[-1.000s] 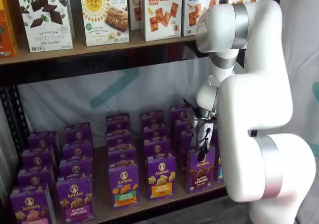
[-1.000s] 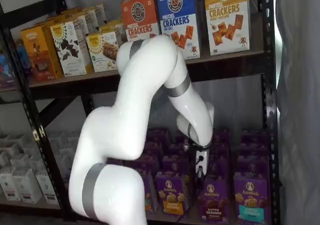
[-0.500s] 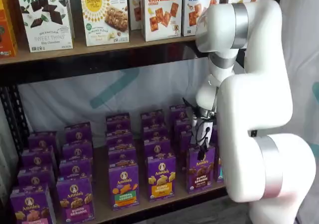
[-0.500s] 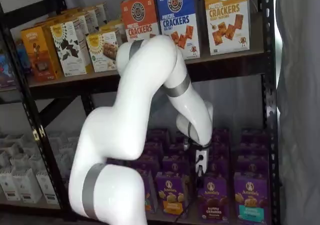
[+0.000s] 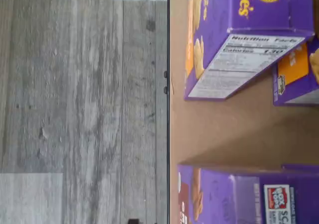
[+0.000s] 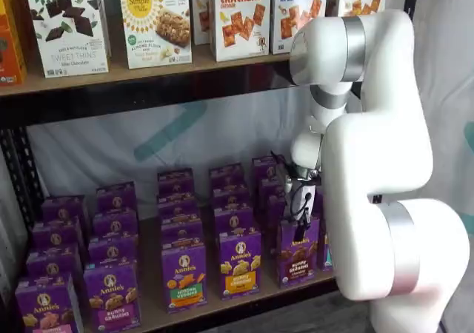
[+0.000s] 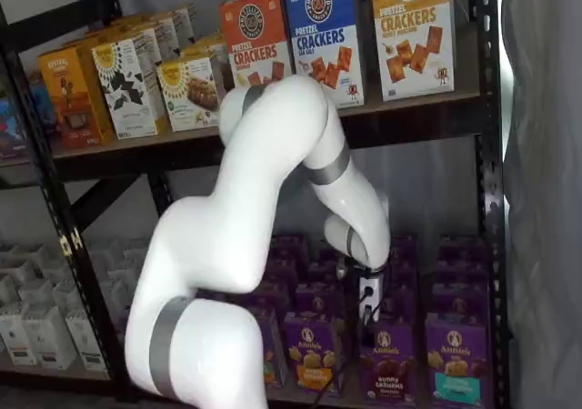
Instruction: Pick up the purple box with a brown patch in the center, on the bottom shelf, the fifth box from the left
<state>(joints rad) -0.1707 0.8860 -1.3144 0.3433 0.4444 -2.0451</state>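
Looking down, the wrist view takes in the bottom shelf (image 5: 234, 134), tan board edged in black above grey plank flooring (image 5: 79, 104), with purple cartons either side of a bare strip. In both shelf views the purple box (image 6: 298, 251) stands at the shelf's front edge among rows of Annie's cartons, the gripper (image 6: 299, 207) hanging just above it; the fingers (image 7: 367, 302) are spread wide, holding nothing.

Tool (image 7: 367, 311) fingers perhaps side-on — gap indistinct — purple box (image 6: 298, 250) partly hidden.
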